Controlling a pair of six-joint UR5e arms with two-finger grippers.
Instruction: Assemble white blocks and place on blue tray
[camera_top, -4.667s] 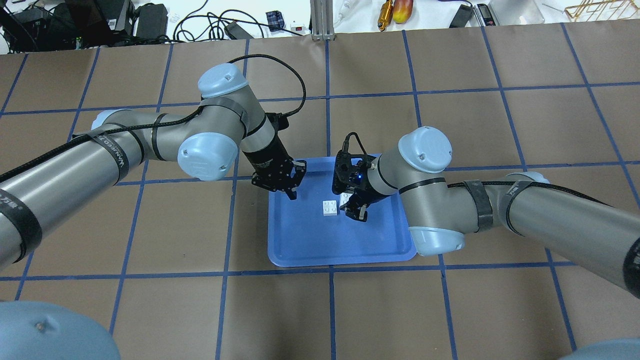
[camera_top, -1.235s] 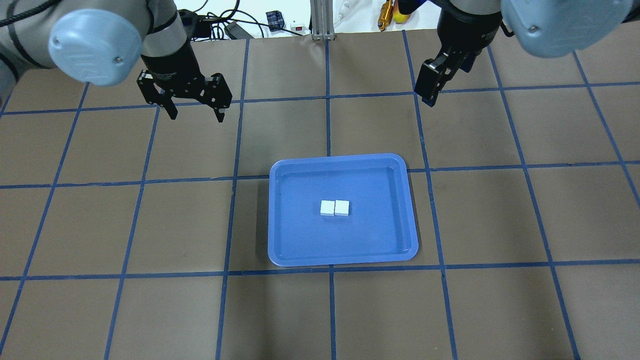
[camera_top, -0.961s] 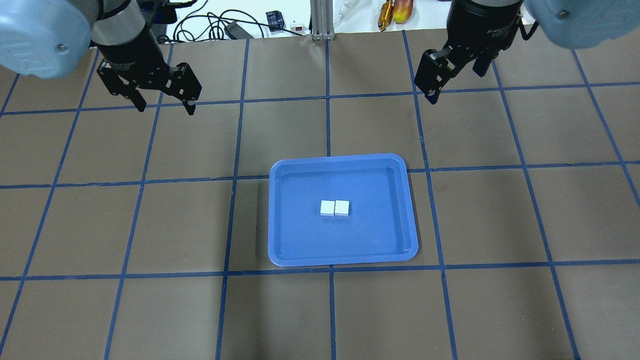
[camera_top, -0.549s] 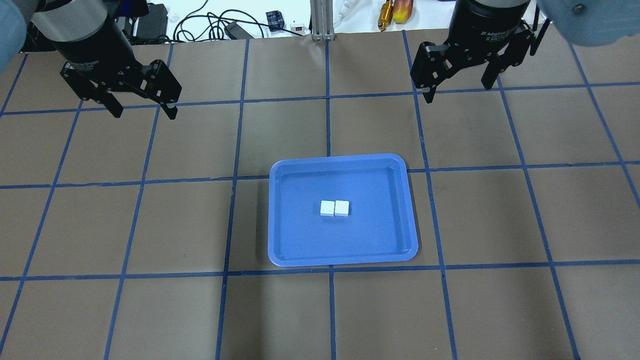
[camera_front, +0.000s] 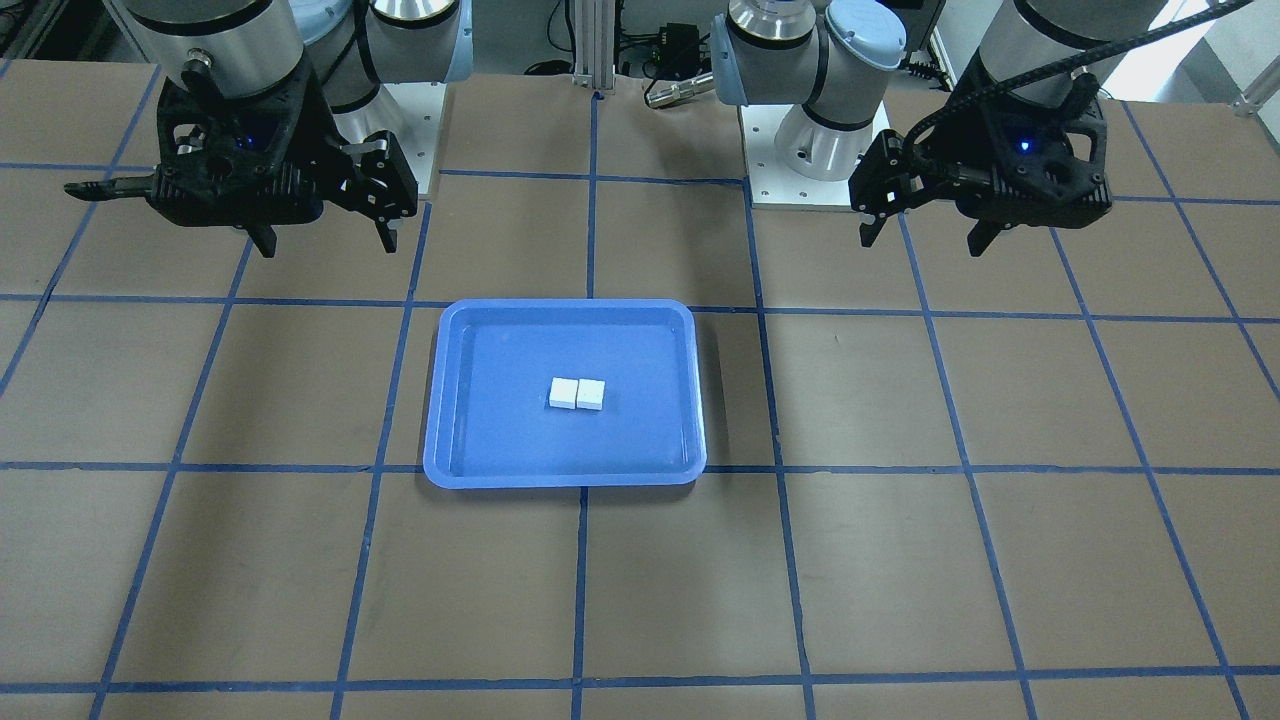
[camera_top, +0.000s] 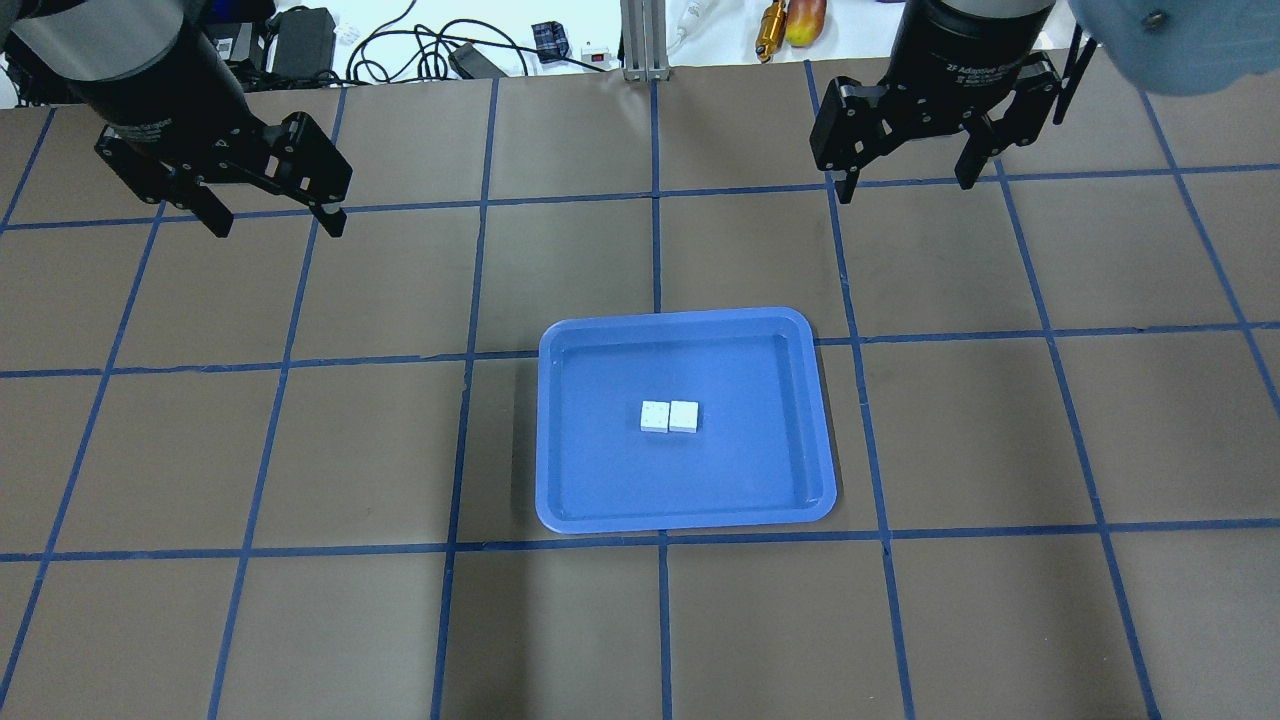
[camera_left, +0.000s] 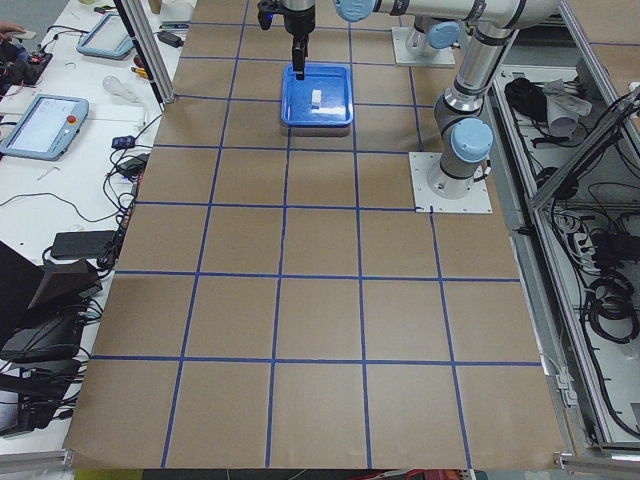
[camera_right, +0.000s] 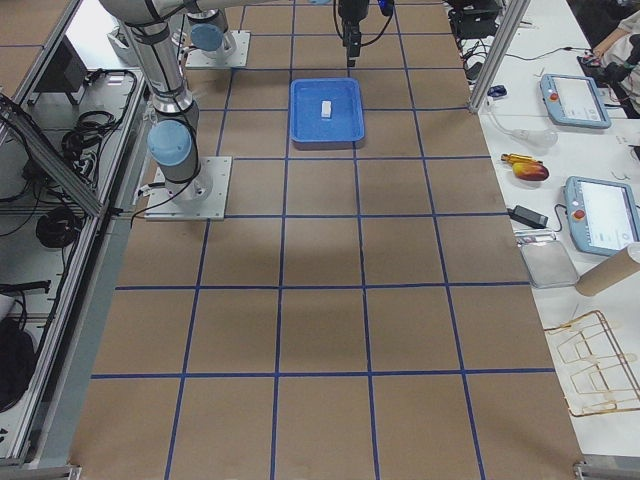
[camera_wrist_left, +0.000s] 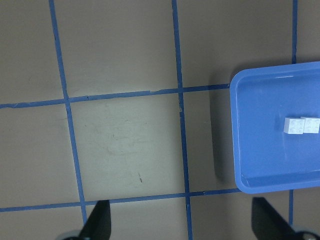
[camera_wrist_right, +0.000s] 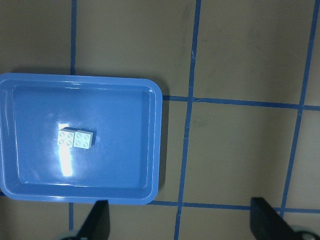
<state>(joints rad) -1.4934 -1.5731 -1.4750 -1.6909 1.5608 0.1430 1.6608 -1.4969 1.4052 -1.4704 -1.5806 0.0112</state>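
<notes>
The two white blocks (camera_top: 670, 416) lie side by side, touching, studs up, in the middle of the blue tray (camera_top: 600, 500). They also show in the front view (camera_front: 577, 393) and in both wrist views (camera_wrist_left: 301, 125) (camera_wrist_right: 76, 138). My left gripper (camera_top: 280, 225) is open and empty, raised far back-left of the tray. My right gripper (camera_top: 906, 188) is open and empty, raised far back-right of it. In the front view the left gripper (camera_front: 922, 243) is on the right and the right gripper (camera_front: 328, 246) is on the left.
The brown table (camera_top: 300, 600) carries a blue tape grid. Cables and tools (camera_top: 450, 50) lie beyond its far edge. The arm bases (camera_front: 815, 140) stand at the robot's side of the table.
Both grippers, earlier low over the tray beside the blocks, have lifted away and spread apart. Both are now nearly still. The blocks stay put.
</notes>
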